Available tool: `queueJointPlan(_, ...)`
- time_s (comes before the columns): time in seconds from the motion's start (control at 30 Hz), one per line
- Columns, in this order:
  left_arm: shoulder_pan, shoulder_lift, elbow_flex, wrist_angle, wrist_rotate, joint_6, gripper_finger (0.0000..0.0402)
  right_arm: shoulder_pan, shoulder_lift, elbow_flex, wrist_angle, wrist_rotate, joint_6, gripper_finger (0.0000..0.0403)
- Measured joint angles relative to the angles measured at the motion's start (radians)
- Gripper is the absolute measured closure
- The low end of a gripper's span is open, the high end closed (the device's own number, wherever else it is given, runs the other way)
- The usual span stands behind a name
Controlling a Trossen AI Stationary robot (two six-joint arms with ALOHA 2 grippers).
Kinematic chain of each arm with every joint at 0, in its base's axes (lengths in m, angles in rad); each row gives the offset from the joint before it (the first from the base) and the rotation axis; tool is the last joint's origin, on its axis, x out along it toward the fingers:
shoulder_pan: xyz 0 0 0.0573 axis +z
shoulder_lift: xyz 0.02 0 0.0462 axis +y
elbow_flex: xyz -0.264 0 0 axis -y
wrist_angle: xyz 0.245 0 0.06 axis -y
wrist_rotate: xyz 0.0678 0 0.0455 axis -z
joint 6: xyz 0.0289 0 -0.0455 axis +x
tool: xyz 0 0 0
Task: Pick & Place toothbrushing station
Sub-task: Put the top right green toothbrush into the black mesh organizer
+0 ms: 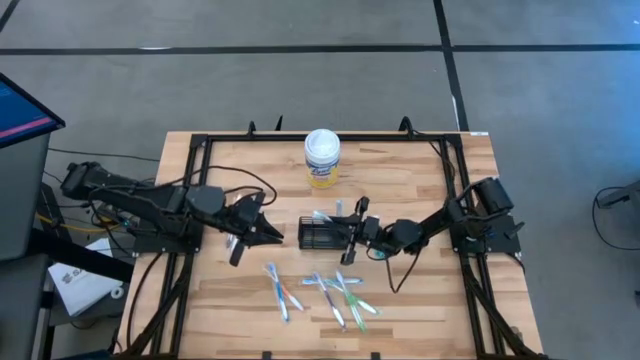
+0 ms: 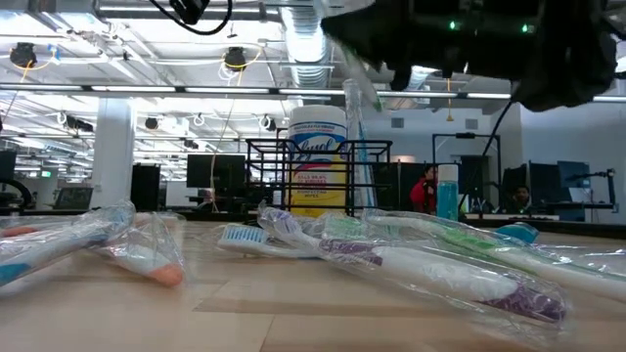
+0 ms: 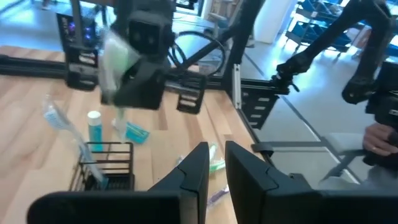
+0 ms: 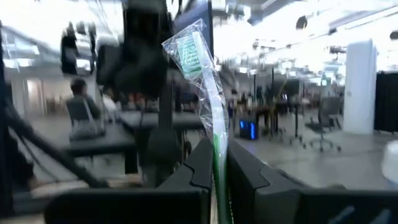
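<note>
The toothbrushing station (image 1: 318,234), a low black wire-mesh holder, stands mid-table and also shows in the left wrist view (image 3: 102,165). A wrapped toothbrush (image 3: 62,121) sticks up from it, and a teal-and-white bottle stands beside it. My right gripper (image 1: 352,233) is at the holder's right end, shut on a green toothbrush (image 4: 199,68) in a clear wrapper. My left gripper (image 1: 262,228) hovers left of the holder; its fingers (image 3: 198,171) stand a narrow gap apart with nothing between them. My right gripper pinches the green toothbrush's handle (image 4: 217,158) between its two fingers, reaching in roughly level from the table's right side. The brush stands upright across the fingers, bristle head (image 4: 189,50) on top inside the wrapper. Its lower end is hidden by the gripper.
A white canister with a yellow label (image 1: 322,158) stands behind the holder. Several wrapped toothbrushes (image 1: 285,290) (image 1: 345,295) lie on the wood between the holder and the near edge. A teal item (image 3: 137,132) lies by the holder. Black frame rails (image 1: 190,190) border the table.
</note>
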Motion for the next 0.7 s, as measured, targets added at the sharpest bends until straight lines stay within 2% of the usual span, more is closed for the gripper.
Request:
queueJointPlan(0.2, -0.025, 0.0, -0.054, 0.028, -0.071, 0.003, 0.0355, -0.018, 0.014, -0.017, 0.01, -0.018, 0.039, 0.0388)
queueJointPlan(0.47, -0.026, 0.0, -0.185, 0.179, -0.072, -0.026, 0.0355, -0.032, 0.043, -0.043, 0.007, -0.012, 0.081, 0.0388)
queueJointPlan(0.7, -0.026, 0.0, -0.246, 0.285, -0.072, -0.028, 0.0355, -0.043, 0.066, -0.034, 0.011, -0.037, 0.116, 0.0388)
